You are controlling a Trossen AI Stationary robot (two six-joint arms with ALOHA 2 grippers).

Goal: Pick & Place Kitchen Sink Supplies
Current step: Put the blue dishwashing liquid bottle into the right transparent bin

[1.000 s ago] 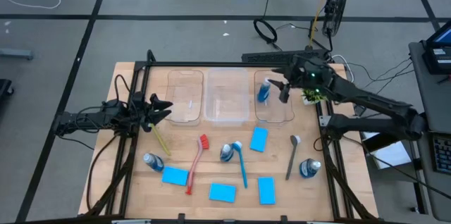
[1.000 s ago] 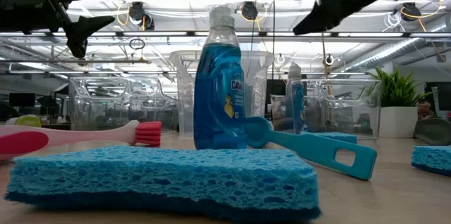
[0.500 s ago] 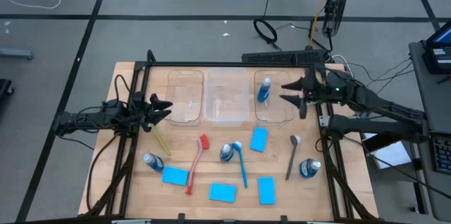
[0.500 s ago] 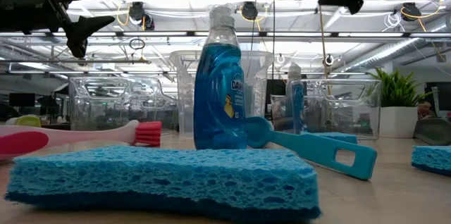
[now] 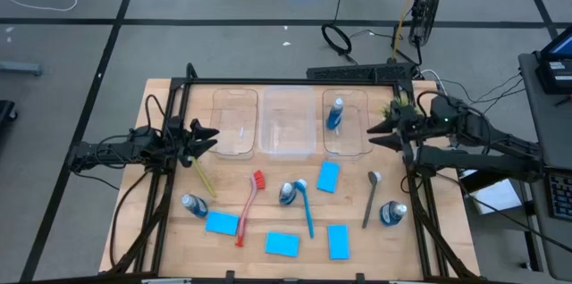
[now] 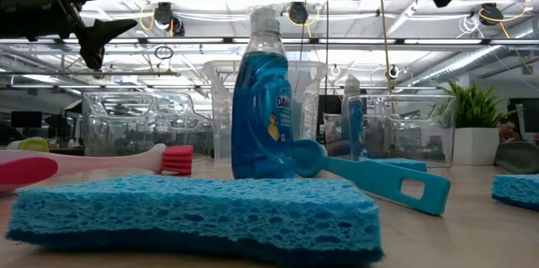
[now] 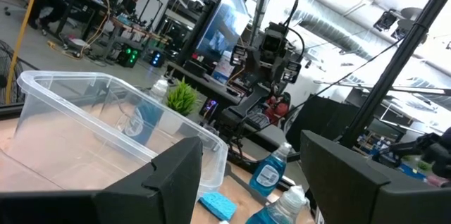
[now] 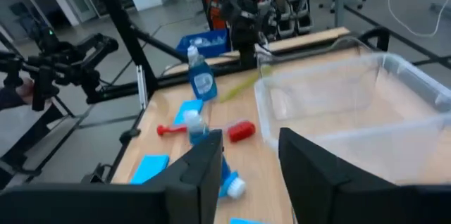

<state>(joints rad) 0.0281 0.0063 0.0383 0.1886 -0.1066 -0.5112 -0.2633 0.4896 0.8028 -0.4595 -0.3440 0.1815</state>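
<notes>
Looking down, the right gripper point(image 5: 377, 134) hovers open and empty beside the right bin point(image 5: 347, 148), which holds one bottle point(image 5: 335, 113); the left gripper point(image 5: 207, 137) waits open. Level across the worktop point(image 6: 472, 234), a sponge point(image 6: 194, 215) lies foremost.

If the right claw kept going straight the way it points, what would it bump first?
Probably the clear bin holding a bottle. The right gripper points left across the table at its near wall. It hangs high, though, so it might pass over the rim.
</notes>
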